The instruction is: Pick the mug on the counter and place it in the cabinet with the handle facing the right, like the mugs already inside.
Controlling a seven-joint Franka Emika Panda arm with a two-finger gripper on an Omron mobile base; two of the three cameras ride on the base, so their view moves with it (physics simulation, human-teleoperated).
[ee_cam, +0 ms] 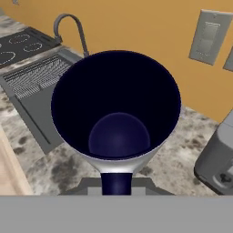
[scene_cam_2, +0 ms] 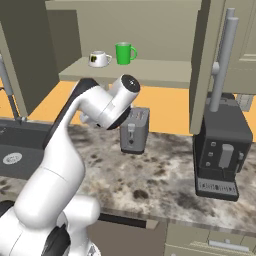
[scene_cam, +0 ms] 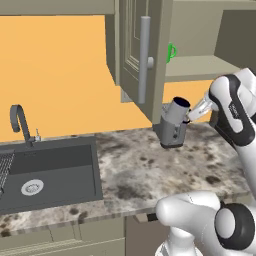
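Two of the three views show one held mug. In the left base view, going from the left, the sink with its curved faucet is set in the left part of the tabletop. Then comes the open cabinet door with its long grey bar handle, and behind its edge a green mug handle. Below it the mug is tilted in the air above the toaster, near the back edge of the tabletop, with the gripper at its right side. The jaws are clamped on the mug. The right base view shows what the door hides there: a white cup and the whole green mug on the cabinet shelf, and a coffee machine near the right end of the tabletop. The hand view looks straight into the mug's dark inside.
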